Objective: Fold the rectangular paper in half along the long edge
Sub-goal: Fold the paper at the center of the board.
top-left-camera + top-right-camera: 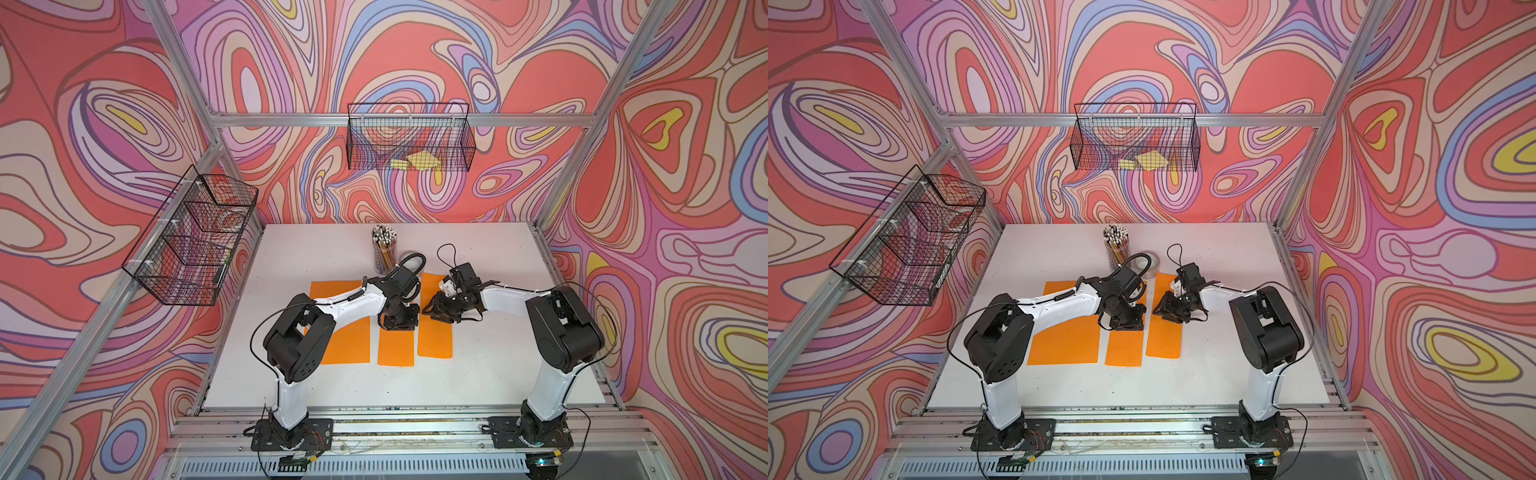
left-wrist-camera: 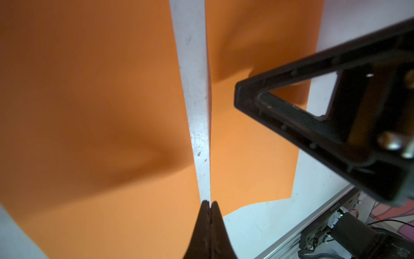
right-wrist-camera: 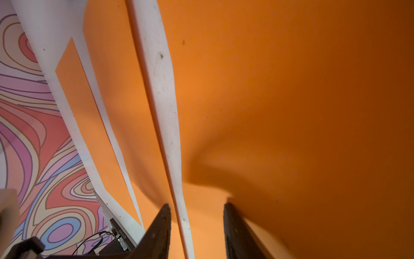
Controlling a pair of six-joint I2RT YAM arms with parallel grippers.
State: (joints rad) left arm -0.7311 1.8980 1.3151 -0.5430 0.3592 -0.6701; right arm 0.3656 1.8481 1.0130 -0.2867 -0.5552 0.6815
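Watching from the front of the table [image 1: 498, 365], my worry is the right gripper [image 3: 196, 205]. Its jaws stand partway apart, straddling the sliver of bare table between the middle orange strip [image 1: 396, 349] and the right orange strip [image 1: 434, 338]. One finger [image 3: 235, 228] is down on the right strip, the other over the middle one's edge. If it closes or slides from there, I reckon it drags both edges together or skews a strip; the paper by that finger looks a bit buckled. It holds nothing that I can see.

The left gripper [image 2: 208, 206] is fully closed and empty, tips together at the middle strip's 3 o'clock edge. Can't tell whether it presses paper or table, but a shove could skid the strip.

Both strips look halved to me. The wide orange sheet [image 1: 345, 340], at 9 o'clock from them, lies flat and unfolded.
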